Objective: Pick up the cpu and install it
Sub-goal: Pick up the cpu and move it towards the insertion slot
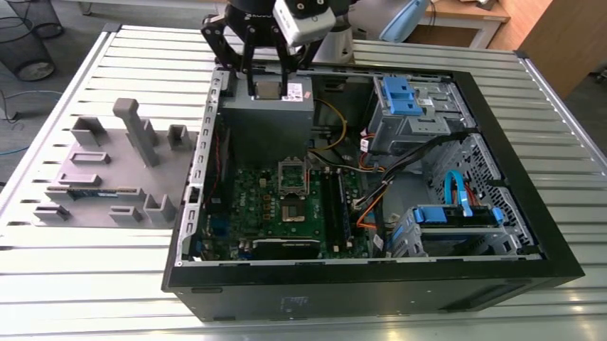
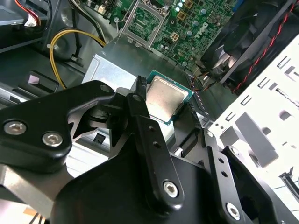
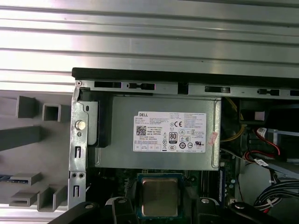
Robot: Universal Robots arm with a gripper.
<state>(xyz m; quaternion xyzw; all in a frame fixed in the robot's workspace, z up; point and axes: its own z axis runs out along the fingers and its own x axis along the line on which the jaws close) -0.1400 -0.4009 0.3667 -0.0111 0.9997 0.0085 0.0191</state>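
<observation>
step: carrying, install pending | gripper (image 1: 270, 87) clamped the cpu (image 2: 166, 99) above power supply (image 3: 163, 130) | seating probably needed level, square alignment over socket (image 1: 290, 210)

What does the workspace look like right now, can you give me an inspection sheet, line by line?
Surface: ribbed metal table, with the open computer case lying on it.
Job's things: cpu held over the grey power supply; motherboard socket apart from it.
Clutter: grey fixture tray on the table, at the exterior view's left of the case.
Gripper: gripper shut on the cpu's edges.
Cables: yellow cable beside the power supply; blue cable near the drive bays.
Surroundings: wire bin on the floor; wooden desk behind.
</observation>
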